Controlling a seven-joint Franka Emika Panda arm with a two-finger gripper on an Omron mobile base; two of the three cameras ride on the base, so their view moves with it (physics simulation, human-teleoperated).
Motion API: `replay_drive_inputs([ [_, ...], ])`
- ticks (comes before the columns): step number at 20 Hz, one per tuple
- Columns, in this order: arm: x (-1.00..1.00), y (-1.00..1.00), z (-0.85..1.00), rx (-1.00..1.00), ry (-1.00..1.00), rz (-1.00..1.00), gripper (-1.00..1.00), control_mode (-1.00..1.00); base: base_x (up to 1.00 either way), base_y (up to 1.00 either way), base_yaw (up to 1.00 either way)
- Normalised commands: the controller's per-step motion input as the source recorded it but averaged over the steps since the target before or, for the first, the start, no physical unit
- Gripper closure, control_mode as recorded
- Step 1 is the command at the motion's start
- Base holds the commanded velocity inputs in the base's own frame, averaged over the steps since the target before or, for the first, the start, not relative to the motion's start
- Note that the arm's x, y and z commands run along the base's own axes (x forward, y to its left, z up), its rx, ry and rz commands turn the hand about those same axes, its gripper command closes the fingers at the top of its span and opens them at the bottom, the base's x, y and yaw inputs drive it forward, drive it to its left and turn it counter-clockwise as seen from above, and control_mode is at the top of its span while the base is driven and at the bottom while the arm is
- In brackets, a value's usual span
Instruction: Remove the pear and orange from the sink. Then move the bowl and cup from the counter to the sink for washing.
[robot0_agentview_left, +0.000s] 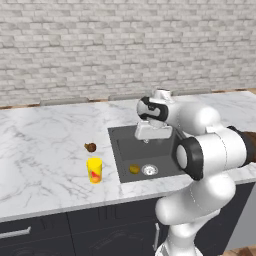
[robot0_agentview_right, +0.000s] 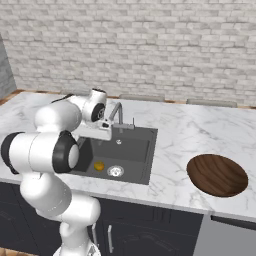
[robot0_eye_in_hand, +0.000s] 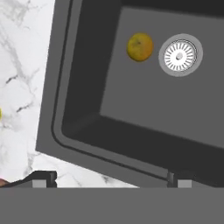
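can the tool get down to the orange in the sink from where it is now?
Probably yes. The tool is open above the sink, and the orange lies alone on the basin floor beside the drain, nothing over it. The near basin wall is the only thing to clear.

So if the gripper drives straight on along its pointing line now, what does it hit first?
Probably the bare floor of the dark grey rectangular sink, short of the small round yellow-orange orange and the round steel drain. Depth is uncertain. The open gripper holds nothing.
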Motion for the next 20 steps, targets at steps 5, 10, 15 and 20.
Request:
replay_drive_inputs([
  [5, 0.0, 0.0, -0.22, 0.0, -0.06, 0.13, -1.0, -1.0, 0.0, 0.0, 0.0],
  [10, 0.0, -0.05, -0.2, 0.0, -0.13, 0.09, -1.0, -1.0, 0.0, 0.0, 0.0],
  [15, 0.0, 0.0, -0.2, 0.01, -0.18, 0.01, -1.0, -1.0, 0.0, 0.0, 0.0],
  [20, 0.0, 0.0, -0.19, 0.06, -0.11, 0.0, -1.0, -1.0, 0.0, 0.0, 0.0],
])
